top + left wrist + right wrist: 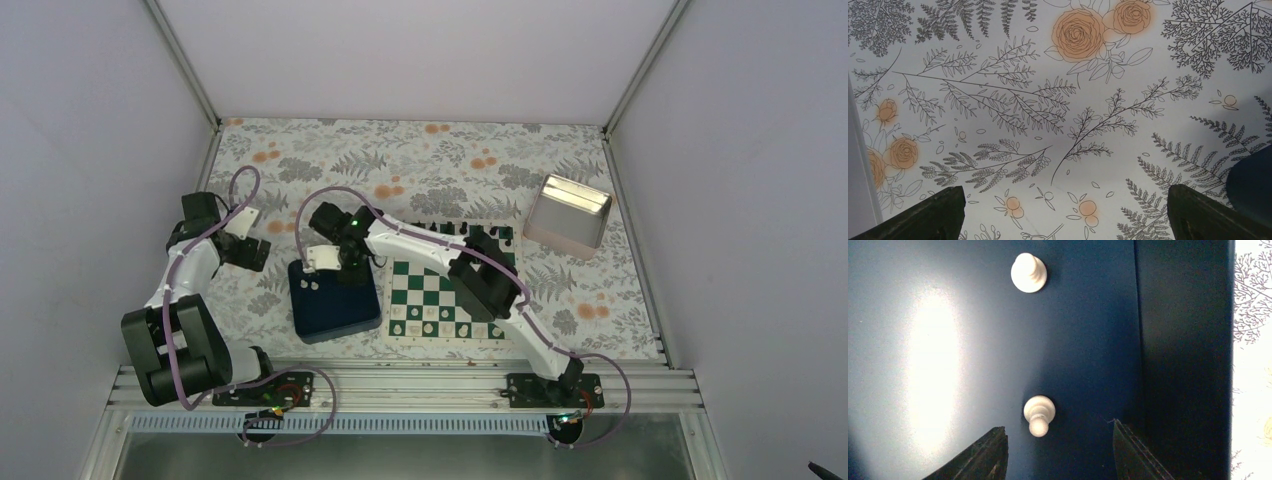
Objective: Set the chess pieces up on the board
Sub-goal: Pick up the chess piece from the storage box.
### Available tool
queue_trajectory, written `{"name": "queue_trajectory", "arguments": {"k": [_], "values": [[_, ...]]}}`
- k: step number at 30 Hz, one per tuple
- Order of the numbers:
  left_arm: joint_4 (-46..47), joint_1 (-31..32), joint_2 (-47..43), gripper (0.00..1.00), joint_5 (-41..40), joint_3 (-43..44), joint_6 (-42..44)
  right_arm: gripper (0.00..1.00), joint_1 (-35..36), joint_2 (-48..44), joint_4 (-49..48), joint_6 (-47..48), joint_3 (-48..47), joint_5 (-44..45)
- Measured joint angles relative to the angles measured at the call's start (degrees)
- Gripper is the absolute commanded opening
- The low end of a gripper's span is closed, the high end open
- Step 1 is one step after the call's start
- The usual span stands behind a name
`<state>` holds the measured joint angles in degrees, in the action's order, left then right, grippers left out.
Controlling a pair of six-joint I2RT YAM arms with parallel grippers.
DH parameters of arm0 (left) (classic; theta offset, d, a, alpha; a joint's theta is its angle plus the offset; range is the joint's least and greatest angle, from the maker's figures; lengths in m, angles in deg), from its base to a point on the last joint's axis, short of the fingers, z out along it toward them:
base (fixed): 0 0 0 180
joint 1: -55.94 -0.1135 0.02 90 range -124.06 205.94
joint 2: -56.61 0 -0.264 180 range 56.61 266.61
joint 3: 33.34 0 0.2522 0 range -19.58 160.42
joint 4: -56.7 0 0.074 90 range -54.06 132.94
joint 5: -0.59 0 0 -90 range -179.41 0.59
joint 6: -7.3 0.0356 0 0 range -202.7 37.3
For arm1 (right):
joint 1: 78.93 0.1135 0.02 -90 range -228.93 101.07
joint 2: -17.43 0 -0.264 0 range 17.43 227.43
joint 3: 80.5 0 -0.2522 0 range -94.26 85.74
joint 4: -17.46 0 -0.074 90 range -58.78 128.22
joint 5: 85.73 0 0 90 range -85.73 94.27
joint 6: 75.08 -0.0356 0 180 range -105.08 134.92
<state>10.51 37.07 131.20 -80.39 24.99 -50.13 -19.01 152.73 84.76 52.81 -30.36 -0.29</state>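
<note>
Cream, small chess pawn stood upright in the dark navy square tray, likely light, hard and slippery; the right gripper stood open around it, best pinching its neck.

Showed white link shells between black motor housings; trailed looping purple cables to black base plates at the near edge; carried one green light; ended in dark tool fingers.

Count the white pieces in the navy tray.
2 white pieces: one between the tips of the open right fingers, untouched; one further ahead on the tray. More may be hidden.
</note>
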Motion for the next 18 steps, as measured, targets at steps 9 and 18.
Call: {"name": "queue_trajectory", "arguments": {"k": [9,18], "values": [[0.96,0.0,0.17,1.0,-0.17,-1.33,0.02,0.55,0.0,0.98,-0.63,0.26,-0.57,-0.9],[1.57,-0.15,0.39,1.0,-0.55,-1.86,0.48,0.25,0.0,4.0,-0.57,0.26,-3.34,-0.94]]}}
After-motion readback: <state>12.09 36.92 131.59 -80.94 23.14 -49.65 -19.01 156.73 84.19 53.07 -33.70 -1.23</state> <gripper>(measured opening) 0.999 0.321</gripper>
